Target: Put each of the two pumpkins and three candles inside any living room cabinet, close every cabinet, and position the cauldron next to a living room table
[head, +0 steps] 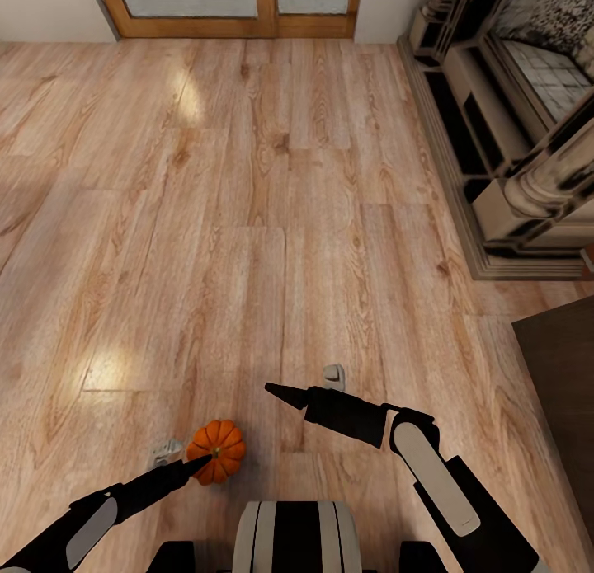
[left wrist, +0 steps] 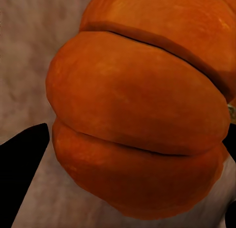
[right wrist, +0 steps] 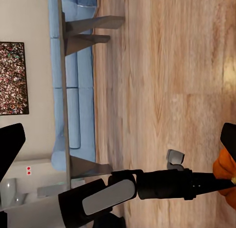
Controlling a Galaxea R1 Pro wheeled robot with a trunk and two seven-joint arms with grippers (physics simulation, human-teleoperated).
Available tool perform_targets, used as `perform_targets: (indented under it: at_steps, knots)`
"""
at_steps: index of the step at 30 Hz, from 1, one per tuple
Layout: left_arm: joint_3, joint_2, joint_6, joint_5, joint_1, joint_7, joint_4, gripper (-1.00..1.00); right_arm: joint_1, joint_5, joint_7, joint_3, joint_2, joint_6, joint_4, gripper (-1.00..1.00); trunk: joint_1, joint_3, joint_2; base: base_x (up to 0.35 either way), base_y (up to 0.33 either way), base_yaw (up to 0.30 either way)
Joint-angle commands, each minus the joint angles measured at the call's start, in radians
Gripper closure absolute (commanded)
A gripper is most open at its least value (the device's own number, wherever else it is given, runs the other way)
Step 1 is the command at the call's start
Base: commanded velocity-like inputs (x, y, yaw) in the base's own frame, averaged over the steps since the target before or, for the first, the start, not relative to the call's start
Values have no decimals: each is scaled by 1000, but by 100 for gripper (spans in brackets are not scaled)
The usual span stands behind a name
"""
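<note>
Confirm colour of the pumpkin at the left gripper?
Bright orange, ribbed; the pumpkin shows best in the left wrist view, close at the left gripper.

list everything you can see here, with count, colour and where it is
pumpkin: one, bright orange, held in the left gripper, above the floor
arm parts: two, grey-beige, one at each gripper
floor: pale brown wood planks
fireplace: one, beige stone with dark openings, at the right wall
cabinet: one dark brown top, at the right edge
sofa: one, light blue, against the wall
left gripper: black, one finger on each side of the pumpkin
right gripper: black, above bare floor, holding nothing
</note>
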Motion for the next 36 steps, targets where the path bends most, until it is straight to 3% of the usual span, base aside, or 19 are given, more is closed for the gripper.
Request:
perform_targets:
  at_steps: [1, 28, 36]
  knots:
    - [1, 1, 1, 1, -1, 4, 2, 100, 0, -1, 1, 0, -1, 2, 0, -100, 0, 0, 0, 0, 0, 0]
    - [8, 2, 1, 2, -1, 4, 2, 100, -2, 0, 0, -1, -1, 1, 0, -100, 0, 0, 0, 0, 0, 0]
    - [9, 5, 1, 2, -1, 0, 2, 100, -1, 2, -1, -3, -1, 1, 1, -100, -4, 30, 2, 0, 0, 0]
